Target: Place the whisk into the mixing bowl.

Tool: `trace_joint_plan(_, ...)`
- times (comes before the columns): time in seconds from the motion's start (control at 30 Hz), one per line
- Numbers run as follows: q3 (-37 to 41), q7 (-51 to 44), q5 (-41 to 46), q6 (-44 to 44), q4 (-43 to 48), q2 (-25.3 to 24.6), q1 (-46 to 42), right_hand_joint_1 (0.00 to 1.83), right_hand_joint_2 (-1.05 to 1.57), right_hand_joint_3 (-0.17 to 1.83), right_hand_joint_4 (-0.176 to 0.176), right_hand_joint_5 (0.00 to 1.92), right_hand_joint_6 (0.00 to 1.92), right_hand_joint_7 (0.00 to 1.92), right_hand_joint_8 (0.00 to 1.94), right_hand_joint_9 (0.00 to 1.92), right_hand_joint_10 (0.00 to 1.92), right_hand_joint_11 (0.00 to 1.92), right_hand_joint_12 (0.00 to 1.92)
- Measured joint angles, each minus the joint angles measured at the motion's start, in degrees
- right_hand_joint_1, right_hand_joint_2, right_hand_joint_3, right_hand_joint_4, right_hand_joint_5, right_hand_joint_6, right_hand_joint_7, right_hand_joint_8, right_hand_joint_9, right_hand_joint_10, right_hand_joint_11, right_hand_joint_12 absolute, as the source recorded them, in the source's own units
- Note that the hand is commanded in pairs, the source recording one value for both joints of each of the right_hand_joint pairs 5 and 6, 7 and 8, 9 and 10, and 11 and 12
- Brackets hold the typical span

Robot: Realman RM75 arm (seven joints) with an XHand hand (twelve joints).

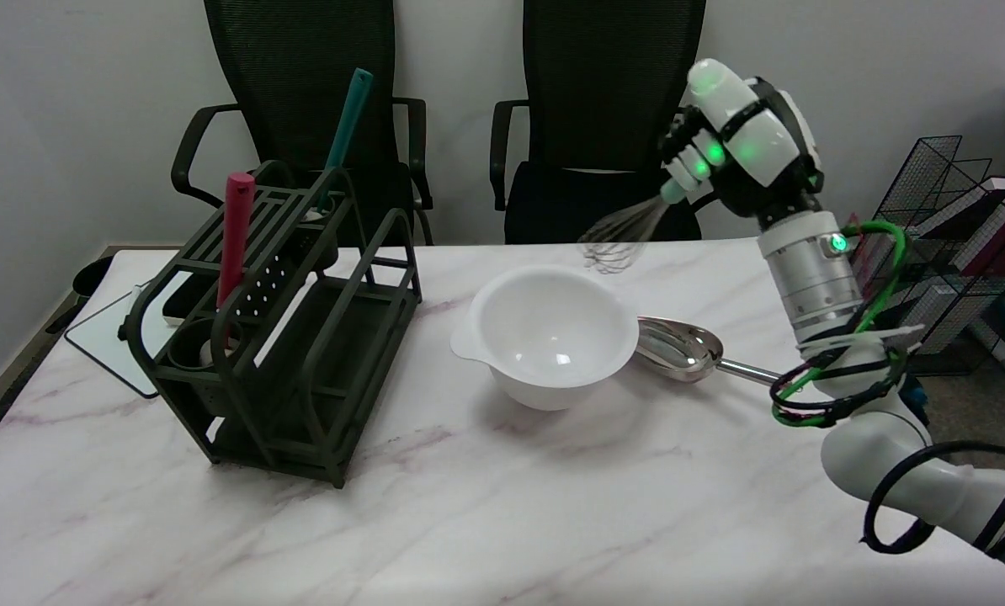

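Observation:
My right hand is raised above the table's far right side and holds the whisk by its pale green handle. The wire head slants down to the left and hangs in the air just past the far right rim of the white mixing bowl. The bowl stands upright in the middle of the marble table, with nothing inside it. The whisk's wires do not touch the bowl.
A metal scoop lies against the bowl's right side, handle pointing right under my forearm. A dark green utensil rack stands at the left, holding a red-handled tool and a teal-handled tool. Two black chairs stand behind the table.

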Motion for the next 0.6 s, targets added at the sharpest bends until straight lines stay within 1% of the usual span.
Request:
trace_joint_plan(0.3,-4.8,8.0,2.5,-6.1,-5.3,0.6,4.4,1.06,1.5,0.4,0.0,1.92,1.92,1.92,1.92,1.92,1.92,1.92,1.92)
trace_joint_plan(0.43,-6.2,11.4,3.8,-8.7,-4.8,0.7,5.7,1.07,1.49,0.4,0.0,1.92,1.92,1.92,1.92,1.92,1.92,1.92,1.92)
trace_joint_plan(0.6,-7.7,16.1,4.8,-11.8,-1.2,0.7,7.2,1.12,1.41,0.43,0.0,1.92,1.92,1.92,1.92,1.92,1.92,1.92,1.92)
